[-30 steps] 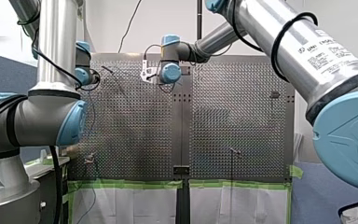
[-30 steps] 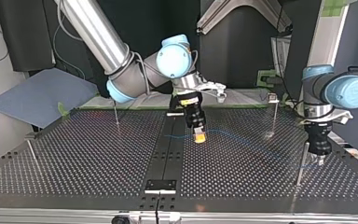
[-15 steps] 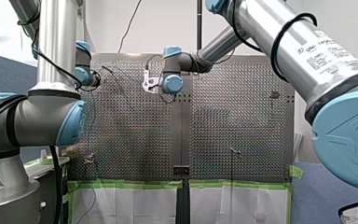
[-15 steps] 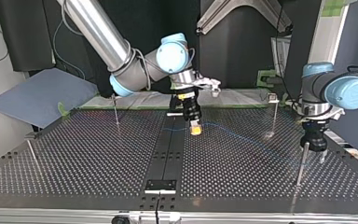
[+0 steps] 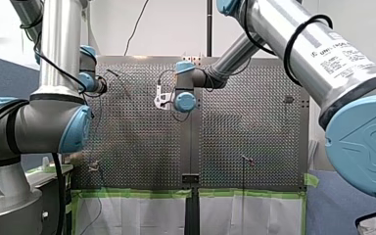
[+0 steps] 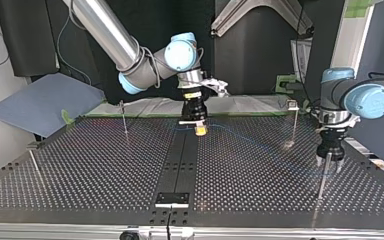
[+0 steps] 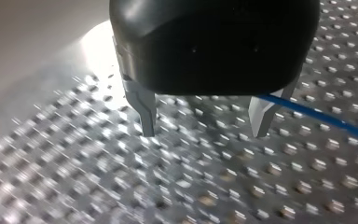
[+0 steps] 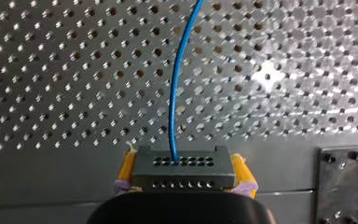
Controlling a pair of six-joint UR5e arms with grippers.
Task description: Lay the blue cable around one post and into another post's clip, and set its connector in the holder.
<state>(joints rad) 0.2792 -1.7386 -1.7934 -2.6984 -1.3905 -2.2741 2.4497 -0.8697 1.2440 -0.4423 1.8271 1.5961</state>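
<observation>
In the right wrist view a dark grey connector (image 8: 182, 168) sits between my right gripper's yellow pads (image 8: 127, 170), which are shut on it. The blue cable (image 8: 176, 93) leaves the connector and runs ahead over the perforated table. In the top view my right gripper (image 6: 198, 130) holds the connector low over the central black strip at the back. From there the cable (image 6: 260, 145) trails to the thin post (image 6: 321, 185) at the right. My left gripper (image 6: 329, 165) hangs open just behind that post. Its metal fingers (image 7: 144, 112) hold nothing, and the cable (image 7: 321, 119) passes beside one finger.
Other thin posts stand at the top view's left (image 6: 124, 120), far left (image 6: 34, 162) and back right, the last one with a clip on top (image 6: 293, 106). A black plate (image 6: 172, 198) lies on the central strip near the front edge. A screwed plate (image 8: 340, 182) lies beside my right gripper.
My right gripper has carried the connector toward the back of the top view and slightly left. My left gripper has risen off the table beside the right post, its fingers now spread.
</observation>
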